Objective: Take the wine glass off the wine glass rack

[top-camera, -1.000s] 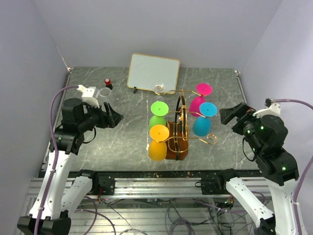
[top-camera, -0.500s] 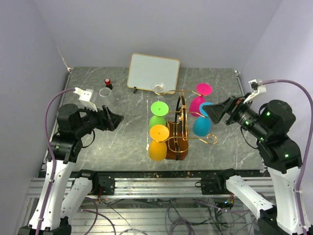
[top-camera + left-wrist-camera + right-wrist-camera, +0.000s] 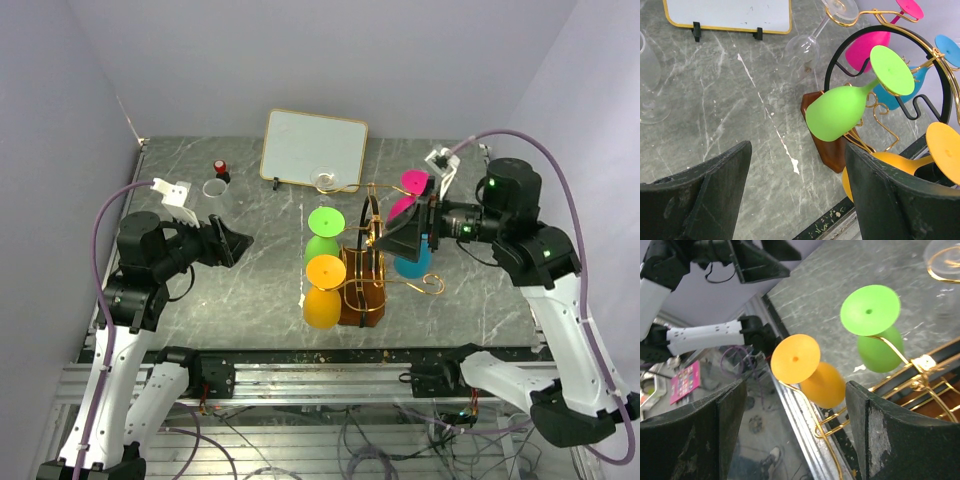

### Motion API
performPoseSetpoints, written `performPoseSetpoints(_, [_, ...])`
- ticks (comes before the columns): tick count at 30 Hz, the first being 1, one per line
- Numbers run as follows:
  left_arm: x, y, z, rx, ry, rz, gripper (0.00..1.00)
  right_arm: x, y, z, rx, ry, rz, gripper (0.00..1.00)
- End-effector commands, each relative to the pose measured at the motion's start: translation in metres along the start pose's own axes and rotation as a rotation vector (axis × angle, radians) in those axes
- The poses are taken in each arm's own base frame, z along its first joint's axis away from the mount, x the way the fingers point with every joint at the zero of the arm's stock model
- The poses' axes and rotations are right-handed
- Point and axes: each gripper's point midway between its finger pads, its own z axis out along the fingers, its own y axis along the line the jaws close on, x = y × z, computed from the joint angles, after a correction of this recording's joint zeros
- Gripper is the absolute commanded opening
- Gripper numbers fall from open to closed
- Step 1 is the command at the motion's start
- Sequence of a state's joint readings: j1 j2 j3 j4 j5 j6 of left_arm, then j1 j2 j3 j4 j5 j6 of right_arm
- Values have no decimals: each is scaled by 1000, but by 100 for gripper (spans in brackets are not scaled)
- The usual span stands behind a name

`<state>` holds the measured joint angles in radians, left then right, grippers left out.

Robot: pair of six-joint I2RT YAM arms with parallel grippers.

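Observation:
The wine glass rack is a brown wooden stand with gold wire arms, in the middle of the table. Hanging on it are a green wine glass, an orange one, a pink one and a blue one. My right gripper is open and empty, held above the rack's right side. In its wrist view the orange glass and the green glass lie beyond its fingers. My left gripper is open and empty, left of the rack, facing the green glass.
A white framed board stands at the back, with a clear glass in front of it. A small red-capped item and a clear cup stand at the back left. The table's metal front rail runs below the rack.
My right arm has swung left from the table's right side to above the rack. My left arm shifted slightly a second ago and has stayed still since.

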<state>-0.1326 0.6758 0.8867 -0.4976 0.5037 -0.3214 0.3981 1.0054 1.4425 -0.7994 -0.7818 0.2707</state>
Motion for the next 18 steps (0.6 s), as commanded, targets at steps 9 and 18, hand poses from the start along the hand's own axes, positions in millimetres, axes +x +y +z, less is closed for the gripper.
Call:
performPoseSetpoints(9, [-4,-2,2,19,-21,20,85,24,13,34,-23,248,-18,71])
performPoseSetpoints(18, [-4,-3,3,25,-17,20,85,53,13,64,100,395,-31,66])
